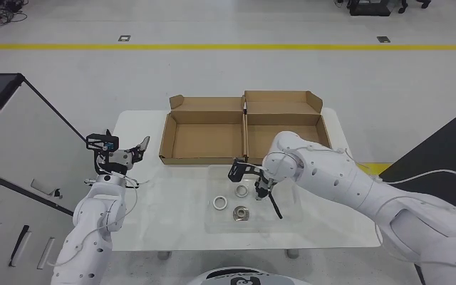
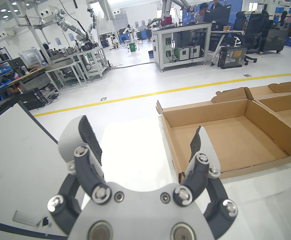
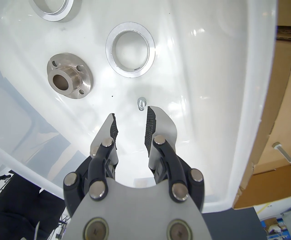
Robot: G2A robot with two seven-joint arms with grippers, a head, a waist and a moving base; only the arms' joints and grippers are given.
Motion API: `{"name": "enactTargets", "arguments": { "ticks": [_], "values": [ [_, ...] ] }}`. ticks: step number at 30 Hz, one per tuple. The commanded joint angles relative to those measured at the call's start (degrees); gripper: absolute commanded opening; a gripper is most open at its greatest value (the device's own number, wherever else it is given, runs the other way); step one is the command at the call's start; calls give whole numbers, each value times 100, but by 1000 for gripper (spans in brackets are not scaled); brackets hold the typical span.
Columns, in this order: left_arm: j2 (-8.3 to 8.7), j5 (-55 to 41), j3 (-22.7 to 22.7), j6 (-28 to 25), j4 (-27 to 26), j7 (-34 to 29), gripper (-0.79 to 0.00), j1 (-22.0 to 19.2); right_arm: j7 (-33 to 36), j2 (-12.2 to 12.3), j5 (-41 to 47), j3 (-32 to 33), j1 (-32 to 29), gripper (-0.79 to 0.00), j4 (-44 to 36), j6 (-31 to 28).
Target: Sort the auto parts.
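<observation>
White bench point(image 1: 164, 214) on a pale grey floor point(image 1: 71, 78), yellow line point(image 1: 228, 46) across the floor behind. Carries two open cardboard boxes side by side at the far edge, left box point(image 1: 206, 142) and right box point(image 1: 281, 100), inner walls touching. Carries, nearer the front, a clear tray point(image 1: 293, 219). Beyond the bench, in the left wrist view, a wide workshop with metal frames, desks with screens, black office chairs and other robot arms on a stand. In the tray: a plain ring point(image 3: 151, 48), a second ring point(image 3: 55, 18) farther off, a flange point(image 3: 86, 76) with a raised hub and small holes beside the first ring, and a small bolt point(image 3: 141, 103) lying alone on the tray's bare floor. Left jaws: spread wide, gripping nothing, up in the air over the bench's left edge, near the left box and well apart from the tray. Right jaws: low over the tray, parted only narrowly, gripping nothing, with the tips just short of the bolt and one pad point(image 3: 151, 122) just beside it; contact impossible to tell.
</observation>
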Motion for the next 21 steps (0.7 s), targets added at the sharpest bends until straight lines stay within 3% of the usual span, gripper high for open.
{"name": "enactTargets", "arguments": {
  "ticks": [1, 21],
  "values": [
    [0, 0, 0, 0, 0, 0, 0, 0, -6, -35, -9, -9, 4, -514, 33, 8],
    [0, 0, 0, 0, 0, 0, 0, 0, -56, -271, -209, -48, -88, -533, 423, 44]
  ]
}}
